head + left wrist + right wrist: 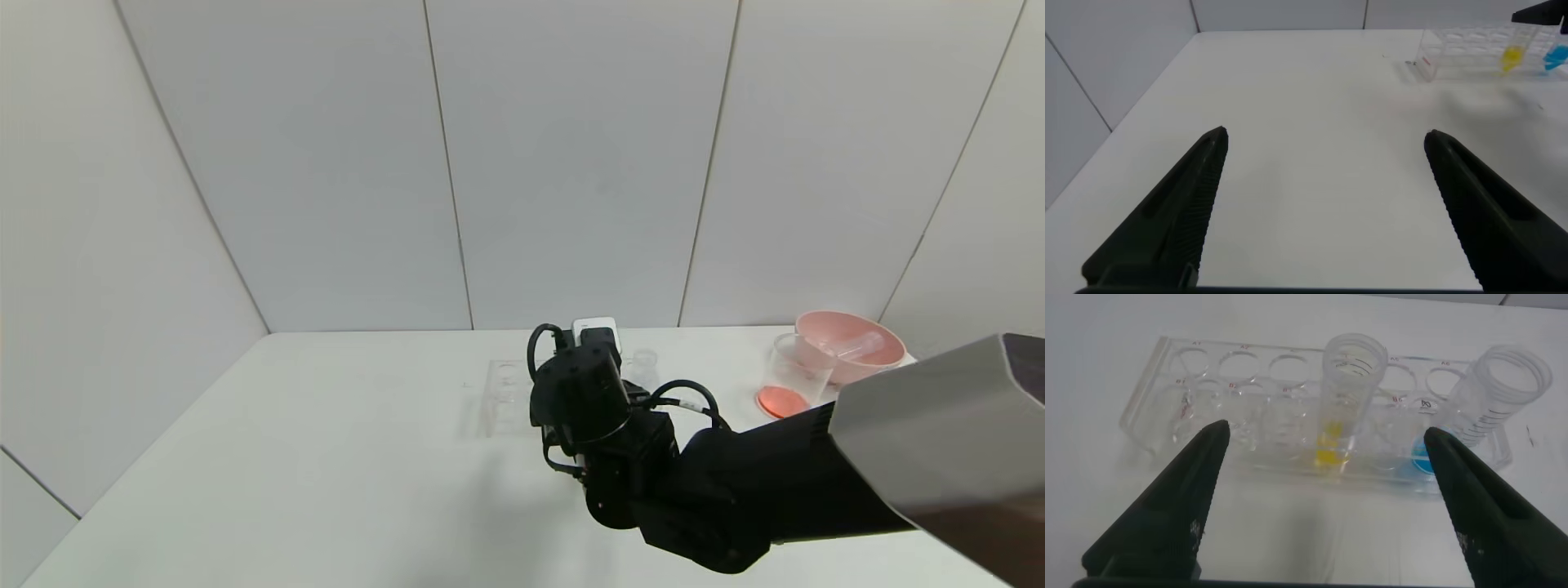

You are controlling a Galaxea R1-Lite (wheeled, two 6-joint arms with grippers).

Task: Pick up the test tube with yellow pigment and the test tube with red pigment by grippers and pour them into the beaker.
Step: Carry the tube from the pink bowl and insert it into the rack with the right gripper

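the right claw (1327,506) hangs over the table (326,457), just before the tube rack (1208,392), which lies crosswise ahead of it. the test tube with yellow pigment (1343,400) stands upright in the rack, straight ahead between the claw's two spread fingers (1167,506). a second tube (1490,400) stands in the rack beside it, ahead of the other finger. in the head view the rack (502,396) lies to the left of the claw's arm, and the beaker (796,376) stands well off to its right, with a bowl (849,343) touching it from behind and a tube lying in the bowl. the left claw (1323,212) hangs over bare table, its fingers apart, the rack (1470,53) far ahead and to one side.
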